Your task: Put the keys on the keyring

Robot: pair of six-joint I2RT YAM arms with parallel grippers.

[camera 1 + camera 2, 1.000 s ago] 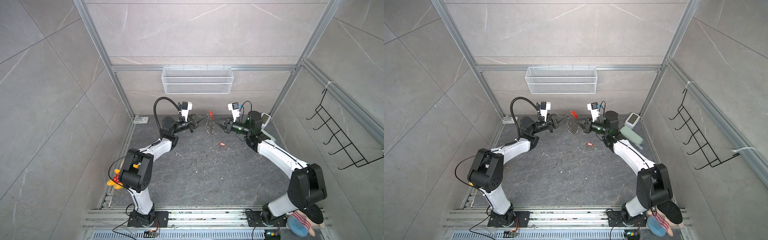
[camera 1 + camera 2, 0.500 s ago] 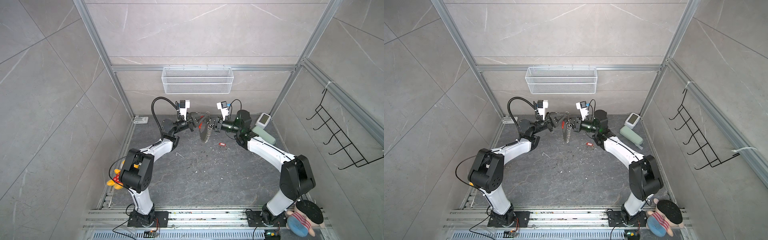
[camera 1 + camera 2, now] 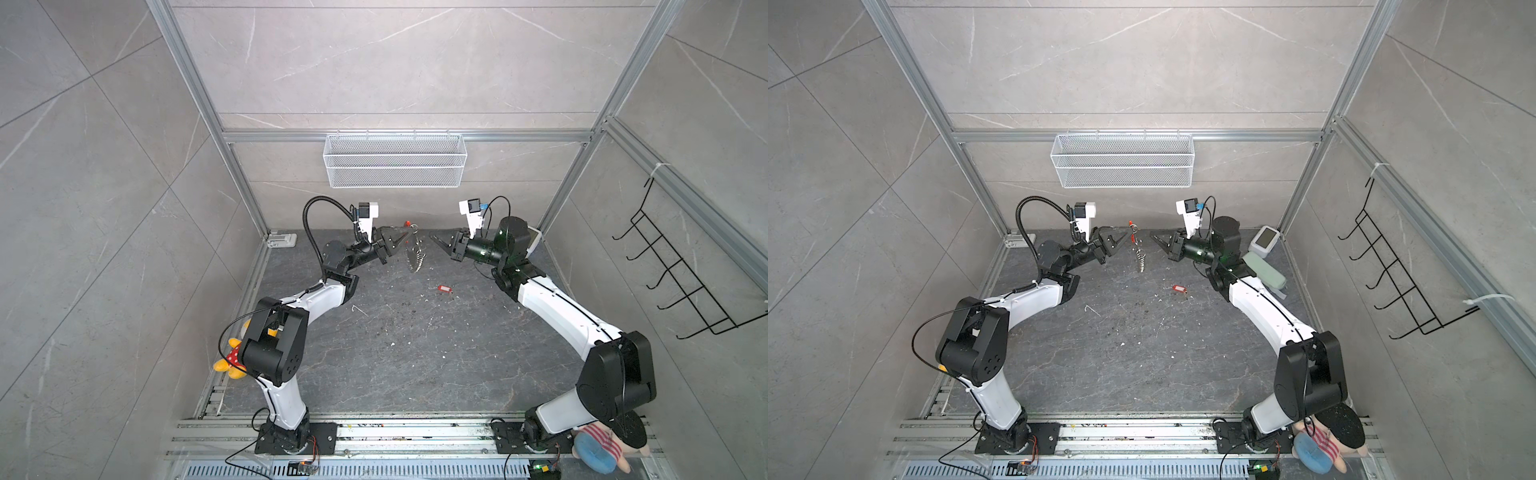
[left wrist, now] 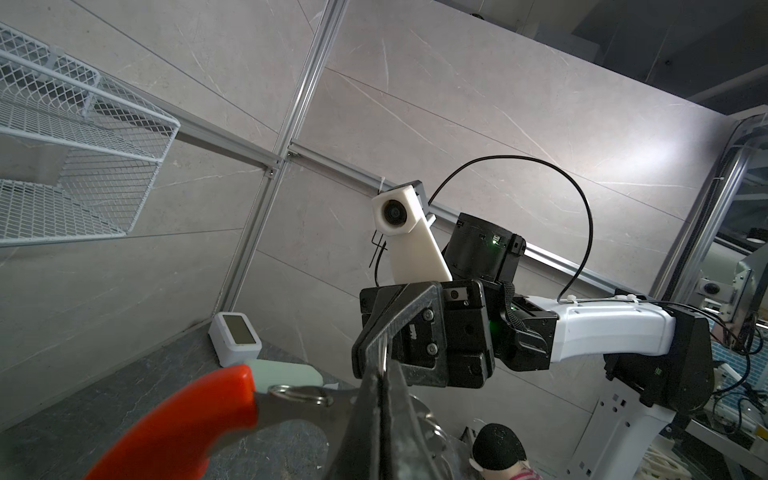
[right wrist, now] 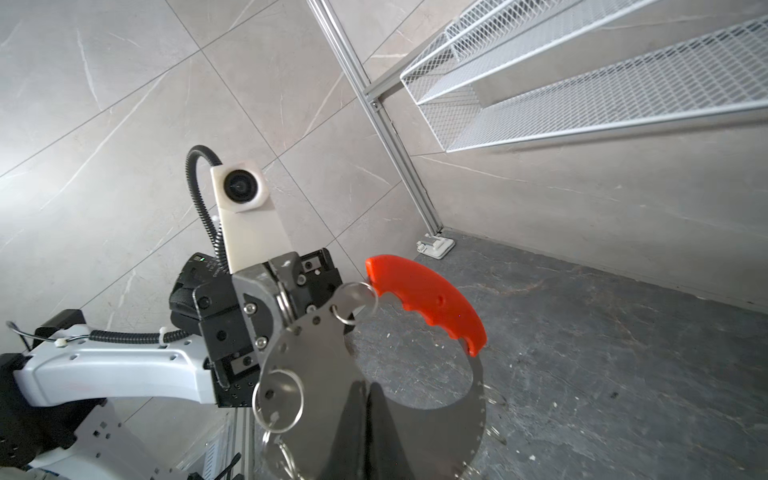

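Note:
The keyring, a grey hoop-shaped band fringed with silver loops and bearing a curved red strip, hangs above the back of the floor. My left gripper is shut on its upper edge; the left wrist view shows the jaws closed on the grey band. A short gap to the right of the hoop, my right gripper is shut on nothing. The keys, a small red tag with a white label, lie on the dark floor below the right gripper, also visible as keys.
A white wire basket hangs on the back wall. A black hook rack is on the right wall. A white device and a pale green case sit at back right. Plush toys lie by the arm bases.
The right arm came in to the keyring, then drew back to the right. The keyring now hangs from the left gripper alone. The keys have not moved.

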